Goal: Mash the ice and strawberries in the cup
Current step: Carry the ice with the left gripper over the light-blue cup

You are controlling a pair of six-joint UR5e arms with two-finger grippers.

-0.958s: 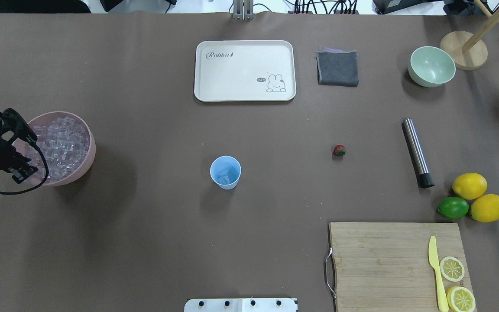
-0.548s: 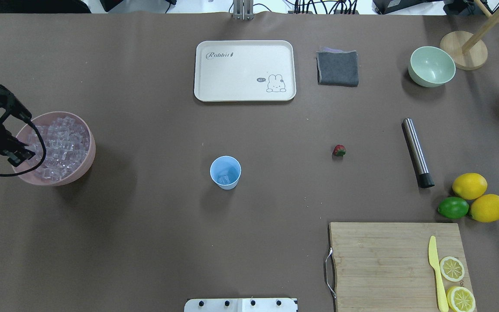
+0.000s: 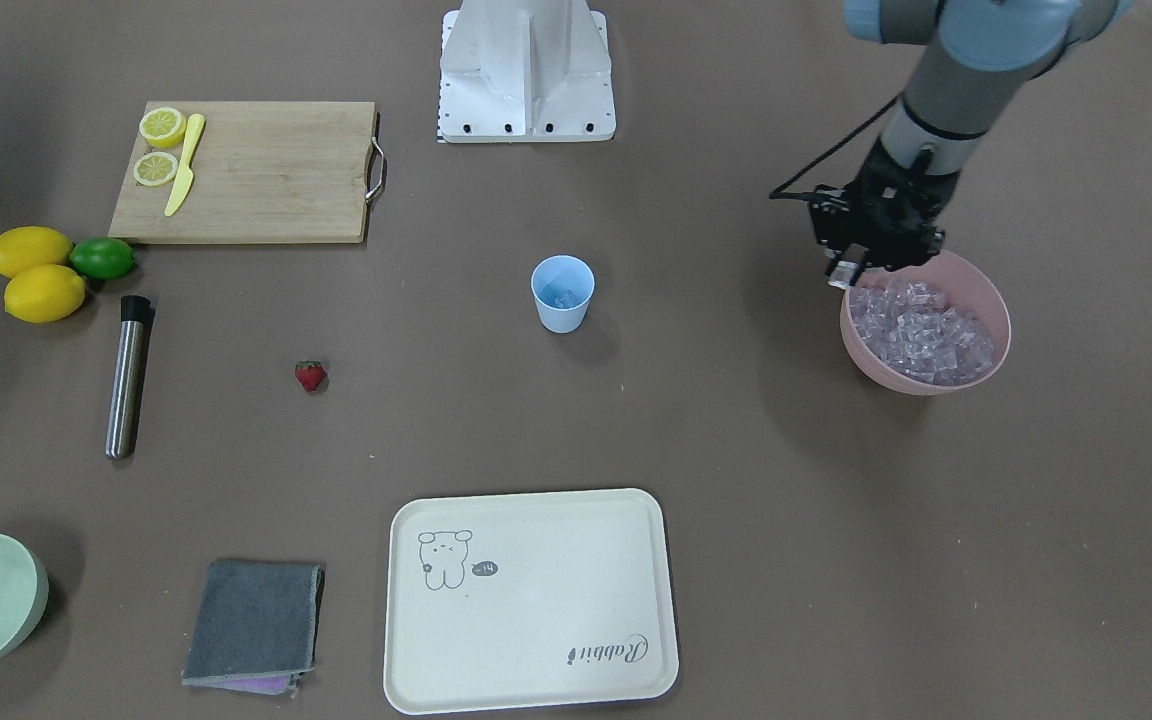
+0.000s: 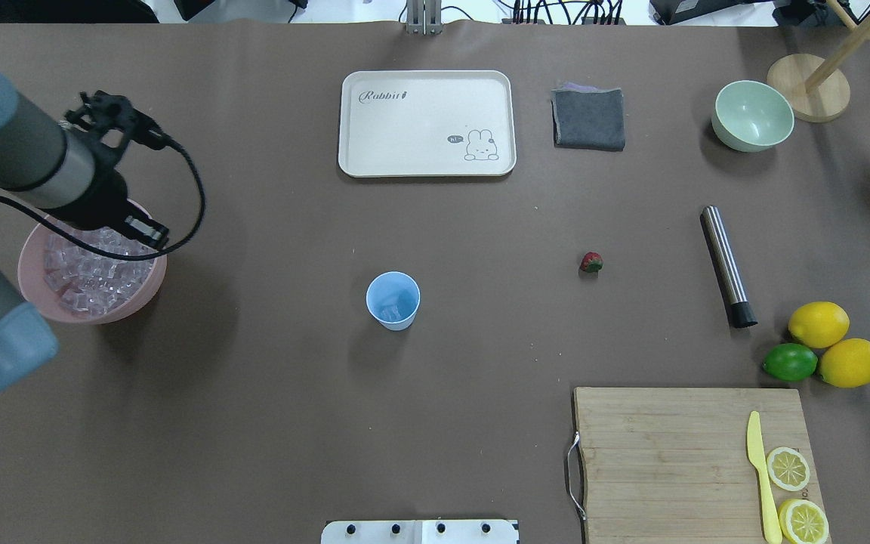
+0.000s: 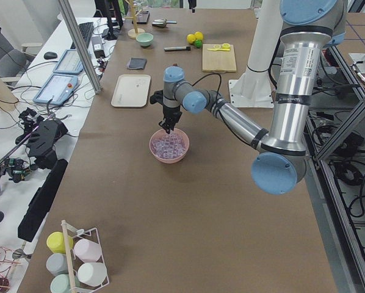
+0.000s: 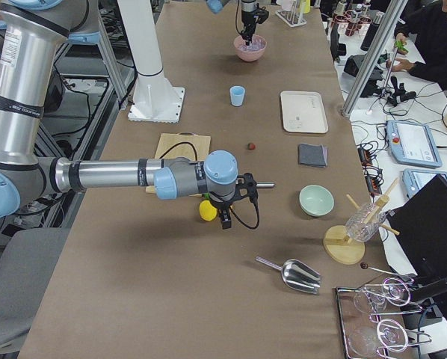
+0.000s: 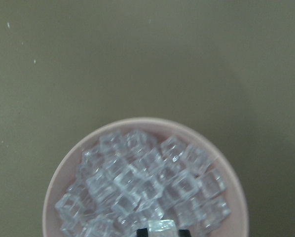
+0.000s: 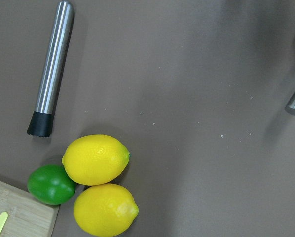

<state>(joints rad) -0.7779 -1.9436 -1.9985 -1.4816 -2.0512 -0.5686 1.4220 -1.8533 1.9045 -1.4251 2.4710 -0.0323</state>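
pink bowl (image 3: 921, 387) under left tool (image 3: 851, 270), ice cube (image 7: 162, 226) pinched between fingers.

Brown table (image 4: 254, 415) (cup (image 4: 393, 301), tray (image 4: 405, 143), strawberry (image 4: 591, 262))

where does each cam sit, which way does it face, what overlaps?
Front-facing: across the table, facing the base, steeply down; left arm over the bowl.
Overhead: behind the base, forward and down; left arm at view's left.
Exterior left: table's end, looking along it; left arm near.
Exterior right: opposite end; right arm near.
Left wrist: straight down on ice; jaws barely show.
Right wrist: down on lemons, lime, steel rod; no body.
Front-facing and overhead share cup and strawberry.
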